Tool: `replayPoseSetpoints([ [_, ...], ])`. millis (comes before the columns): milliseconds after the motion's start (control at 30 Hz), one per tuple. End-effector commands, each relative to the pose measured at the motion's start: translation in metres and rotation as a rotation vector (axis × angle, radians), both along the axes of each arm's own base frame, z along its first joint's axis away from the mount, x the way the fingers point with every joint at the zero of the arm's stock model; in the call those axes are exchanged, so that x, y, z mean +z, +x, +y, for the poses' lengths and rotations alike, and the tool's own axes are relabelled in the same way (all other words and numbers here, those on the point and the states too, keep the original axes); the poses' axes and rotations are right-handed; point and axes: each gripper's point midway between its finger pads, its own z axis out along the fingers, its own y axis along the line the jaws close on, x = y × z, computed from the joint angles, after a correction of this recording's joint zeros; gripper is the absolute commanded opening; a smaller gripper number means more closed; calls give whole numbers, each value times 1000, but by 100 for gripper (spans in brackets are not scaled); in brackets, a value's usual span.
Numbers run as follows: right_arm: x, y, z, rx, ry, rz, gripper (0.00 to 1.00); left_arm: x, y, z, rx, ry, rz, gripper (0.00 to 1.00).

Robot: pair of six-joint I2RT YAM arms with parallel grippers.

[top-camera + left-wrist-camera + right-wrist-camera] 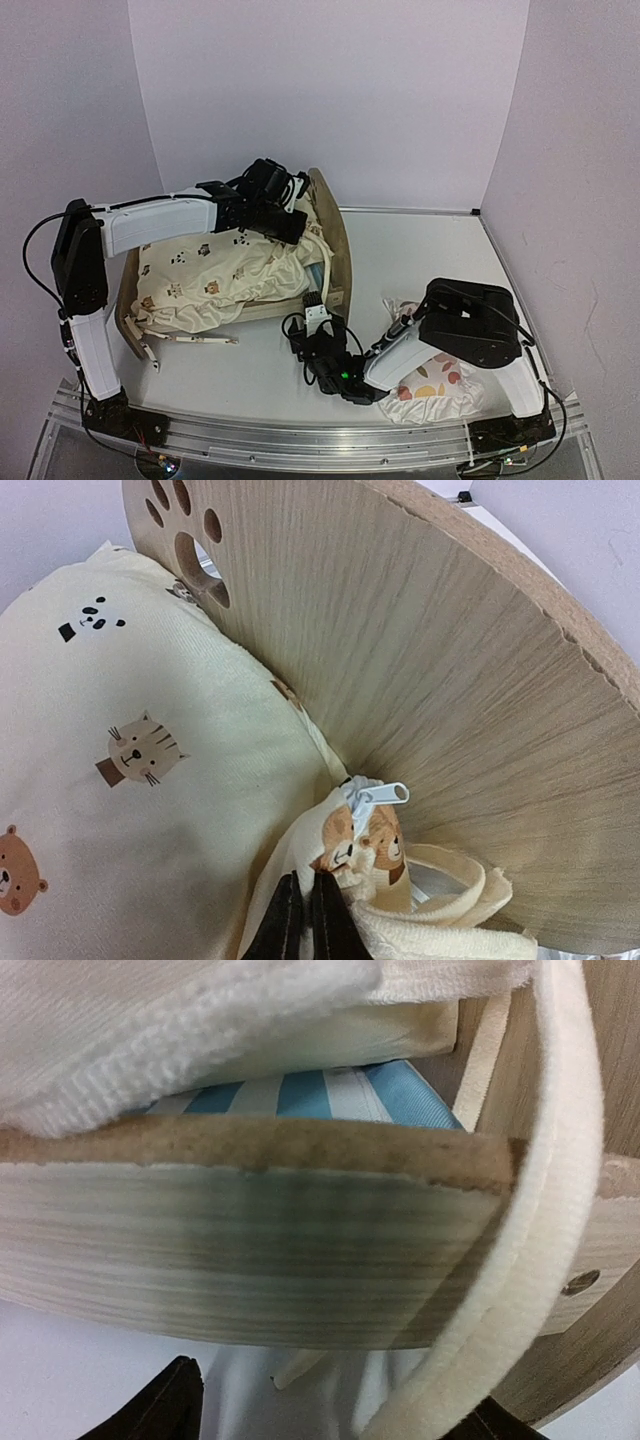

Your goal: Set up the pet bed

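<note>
While the pet bed [335, 240] stands upright centre-left of the top view, it's only half made, I'd say; the cream cushion [215, 275] is inside but rumpled, bunched toward the headboard [420, 680] (blue striped base [300, 1095] peeking out above the near rail [250, 1230]); the floral pillow [432, 385] lies lower right, off the bed; left gripper [305, 890] has jaws together, pinching the cushion's corner by the zipper pull [380, 795]; right gripper [315, 308] sits at the near rail, jaws apart, holding nothing; smoothing and pillow placement remain.
</note>
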Motion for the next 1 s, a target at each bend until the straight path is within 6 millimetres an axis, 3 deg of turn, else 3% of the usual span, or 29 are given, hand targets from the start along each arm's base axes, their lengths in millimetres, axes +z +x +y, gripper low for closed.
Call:
replayPoseSetpoints([
  [0, -4, 3, 0, -84, -41, -30, 76, 26, 1, 8, 16, -45, -39, 5],
  [300, -12, 16, 6, -123, -98, -18, 82, 29, 1, 9, 14, -52, -45, 6],
  [467, -34, 29, -2, -158, -107, 96, 83, 28, 1, 8, 12, -51, -44, 6],
  [600, -40, 33, -6, -177, -124, 112, 81, 27, 1, 8, 11, -50, -42, 6],
  [767, -65, 41, -29, -229, -84, 213, 69, 30, 0, 8, 10, -54, -46, 6],
  [867, -74, 43, -32, -230, -69, 266, 61, 28, 1, 7, 9, -53, -44, 6],
  [967, -78, 44, -34, -234, -73, 292, 45, 27, 1, 7, 10, -51, -42, 6],
])
